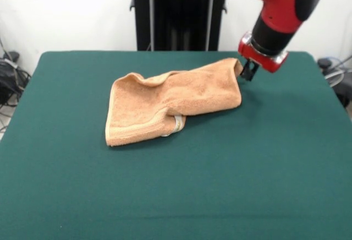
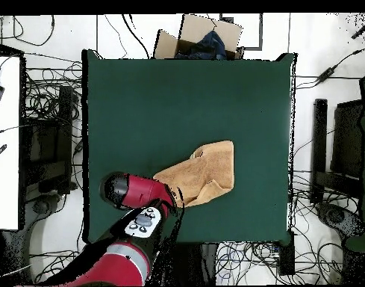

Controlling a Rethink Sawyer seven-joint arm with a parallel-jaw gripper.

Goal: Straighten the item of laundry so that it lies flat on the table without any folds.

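Green table felt [image 1: 176, 196] fills the foreground, bare up to the orange towel [image 1: 170, 105]. That towel lies rumpled near the middle, one part doubled over with the white tag [image 1: 177, 123] showing at the fold. Its long axis runs from its near hemmed end up to a far corner, and the gripper [image 1: 248, 70] sits right at that corner. Whether the jaws are closed on the cloth or merely beside it I cannot tell.

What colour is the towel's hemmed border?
Pale peach, a bit lighter than the peach-orange towel; clearest in the front view.
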